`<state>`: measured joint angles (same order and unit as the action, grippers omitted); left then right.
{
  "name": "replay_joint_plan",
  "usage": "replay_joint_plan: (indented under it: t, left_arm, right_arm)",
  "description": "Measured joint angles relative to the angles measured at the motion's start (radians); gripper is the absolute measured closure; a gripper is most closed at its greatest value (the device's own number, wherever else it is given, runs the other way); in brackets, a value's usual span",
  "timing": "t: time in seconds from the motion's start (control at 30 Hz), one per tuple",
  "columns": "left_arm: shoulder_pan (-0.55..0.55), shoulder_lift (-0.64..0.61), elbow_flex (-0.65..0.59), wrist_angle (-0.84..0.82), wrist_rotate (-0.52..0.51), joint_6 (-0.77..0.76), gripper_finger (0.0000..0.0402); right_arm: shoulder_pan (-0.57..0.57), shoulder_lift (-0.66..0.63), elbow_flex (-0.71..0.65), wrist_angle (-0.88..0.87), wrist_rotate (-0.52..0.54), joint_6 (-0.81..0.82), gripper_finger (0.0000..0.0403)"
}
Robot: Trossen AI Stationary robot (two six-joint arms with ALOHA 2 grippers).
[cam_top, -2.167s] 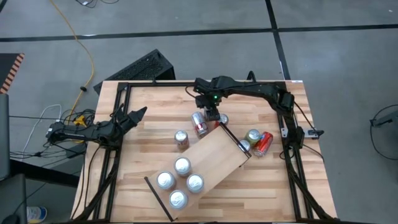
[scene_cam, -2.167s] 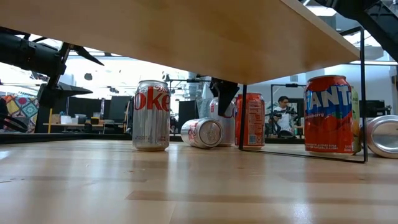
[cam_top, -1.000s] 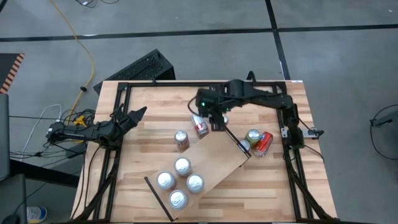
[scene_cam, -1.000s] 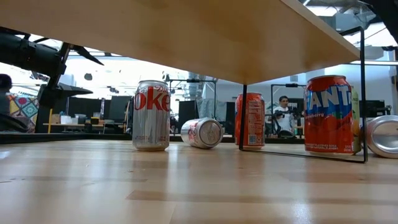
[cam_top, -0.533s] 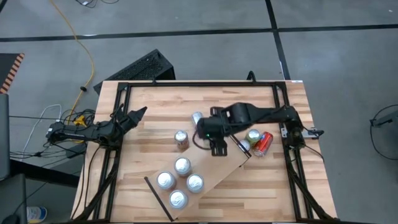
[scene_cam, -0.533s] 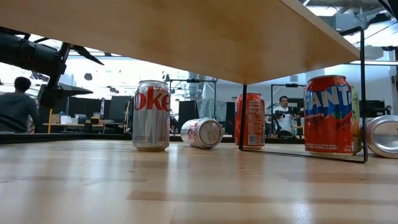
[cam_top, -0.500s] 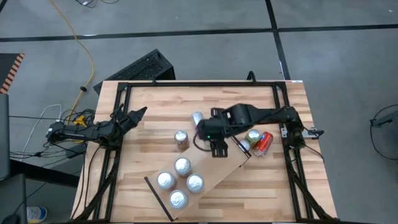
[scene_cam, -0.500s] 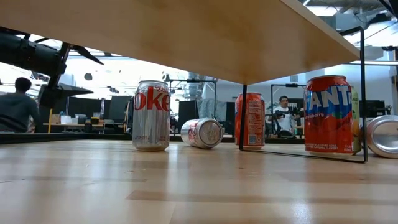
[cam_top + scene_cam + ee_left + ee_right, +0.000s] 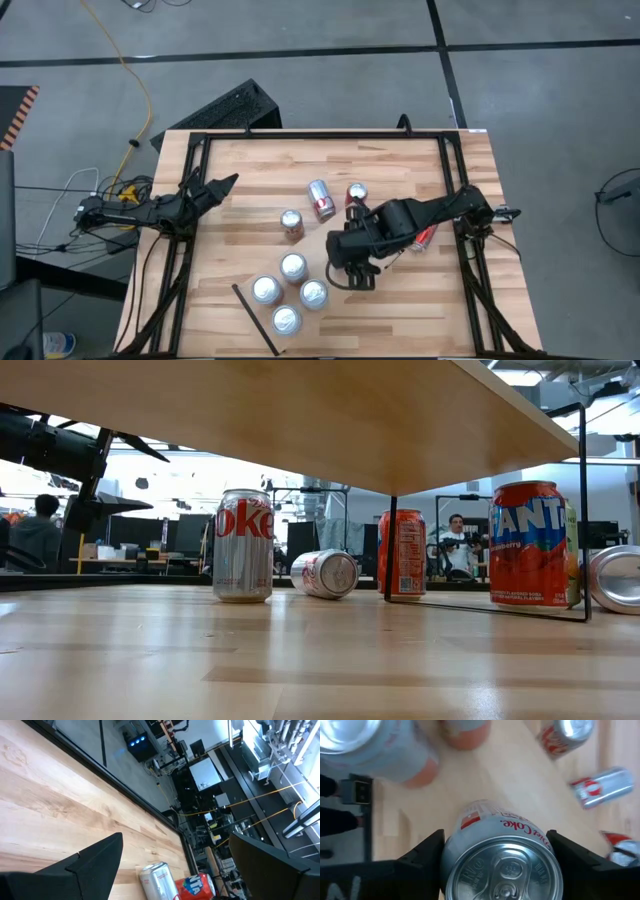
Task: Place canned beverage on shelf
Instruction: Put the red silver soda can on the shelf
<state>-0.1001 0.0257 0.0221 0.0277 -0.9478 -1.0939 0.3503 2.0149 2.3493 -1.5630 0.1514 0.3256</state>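
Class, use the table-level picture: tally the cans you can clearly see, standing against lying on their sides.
Standing: 3 (Diet Coke can, red can, Fanta can)
Lying: 2 (middle silver can, right-edge silver can)
Total: 5
Greenish sliver behind the Fanta can: too hidden to count.

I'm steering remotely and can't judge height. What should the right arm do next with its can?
Probably lower it straight down. The right gripper holds a Diet Coke can upright above the shelf, beside the four cans already standing there, with bare board below.
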Motion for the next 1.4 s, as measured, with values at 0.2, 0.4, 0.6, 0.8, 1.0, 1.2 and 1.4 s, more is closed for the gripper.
replay_joint_plan:
  t: [0.2,0.4,0.6,0.8,1.0,1.2,1.4]
  left_arm:
    - [0.0,0.0,0.0,0.0,-0.001,0.027,0.0051]
    - [0.0,0.0,0.0,0.0,-0.001,0.028,0.0051]
    - [0.0,0.0,0.0,0.0,-0.001,0.029,0.0051]
    - [0.0,0.0,0.0,0.0,-0.001,0.044,0.0051]
    - [0.0,0.0,0.0,0.0,-0.002,0.044,0.0051]
    - [0.0,0.0,0.0,0.0,-0.002,0.044,0.0051]
    - [0.0,0.0,0.0,0.0,-0.002,0.044,0.0051]
  right_arm:
    - [-0.004,0.001,0.0,0.007,-0.018,0.013,0.0137]
    - [0.008,0.002,0.0,0.059,-0.067,0.006,0.0137]
    - [0.039,0.002,0.0,0.083,-0.074,-0.052,0.0137]
    - [0.043,0.002,0.0,0.084,-0.075,-0.057,0.0137]
    - [0.041,0.002,0.0,0.083,-0.071,-0.062,0.0136]
    - [0.043,0.002,0.0,0.083,-0.051,-0.079,0.0136]
    - [0.042,0.002,0.0,0.085,-0.044,-0.09,0.0136]
